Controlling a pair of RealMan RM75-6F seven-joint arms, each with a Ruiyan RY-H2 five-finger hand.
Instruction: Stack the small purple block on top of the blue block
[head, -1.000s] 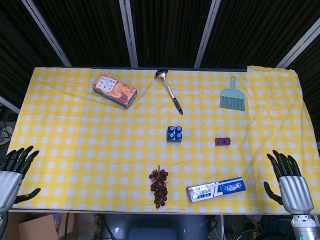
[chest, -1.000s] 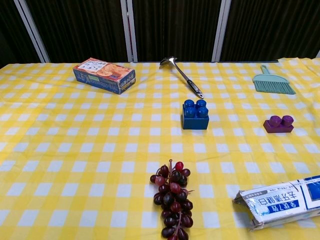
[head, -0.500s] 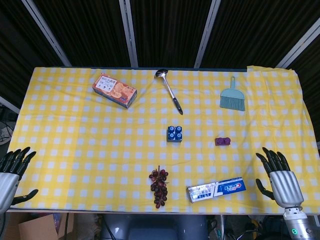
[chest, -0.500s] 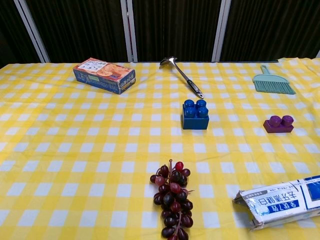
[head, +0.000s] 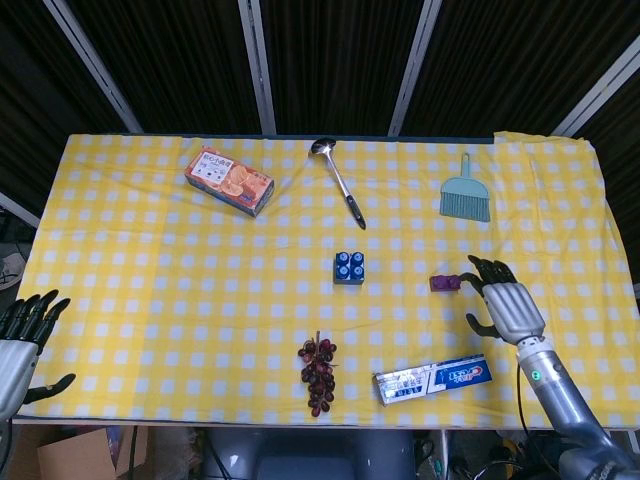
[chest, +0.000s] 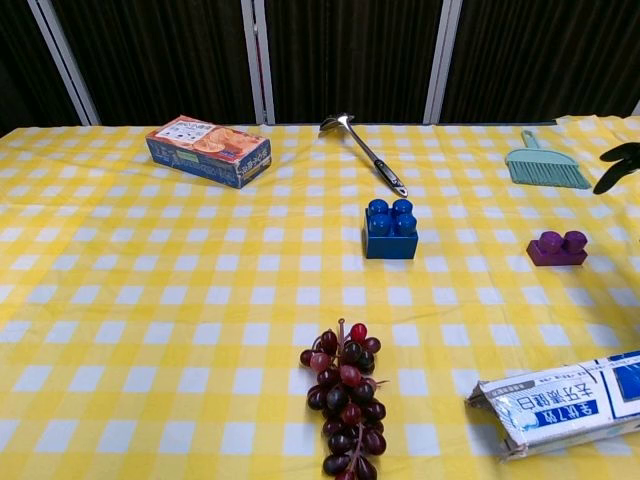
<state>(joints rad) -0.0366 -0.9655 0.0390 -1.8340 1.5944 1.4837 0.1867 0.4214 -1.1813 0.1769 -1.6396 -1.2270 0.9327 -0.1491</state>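
Note:
The small purple block lies on the yellow checked cloth, right of the blue block, which stands alone near the table's middle. My right hand hovers just right of the purple block with its fingers spread and nothing in it; only its dark fingertips show at the right edge of the chest view. My left hand waits off the table's front left corner, fingers apart and empty.
A bunch of dark grapes and a toothpaste box lie near the front edge. A biscuit box, a metal ladle and a teal hand brush lie toward the back.
My right hand has come down from the front right corner and moved in over the table, ending just right of the purple block. The left hand has shifted slightly. No object has moved.

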